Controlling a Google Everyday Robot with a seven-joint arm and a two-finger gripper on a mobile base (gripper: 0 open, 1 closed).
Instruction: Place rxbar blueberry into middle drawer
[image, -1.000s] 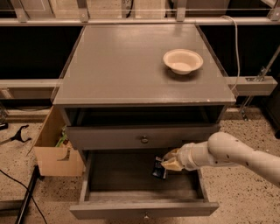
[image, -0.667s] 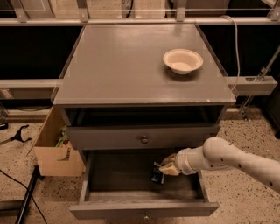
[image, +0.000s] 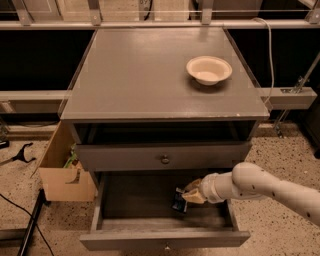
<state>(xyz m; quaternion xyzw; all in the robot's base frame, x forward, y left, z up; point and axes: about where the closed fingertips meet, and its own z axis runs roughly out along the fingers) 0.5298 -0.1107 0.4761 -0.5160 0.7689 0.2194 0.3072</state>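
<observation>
Blue bar (image: 178, 201), pinched in the hand (image: 185, 198), has sunk lower into the open middle drawer (image: 165, 239); above it, a cream bowl (image: 209, 69) sits on the counter (image: 135, 75).

Grey cabinet (image: 145, 75), its top paler than the dark tray of the grey middle drawer (image: 165, 239); a cream bowl (image: 209, 69) far right on top. Low in the drawer's right half, the tan gripper (image: 187, 196) on a white arm (image: 265, 187) dotted black clasps the dark blue, white-marked rxbar blueberry (image: 178, 201). Brown cardboard box (image: 65, 180) at left; beige floor (image: 285, 160) with dark speckles
</observation>
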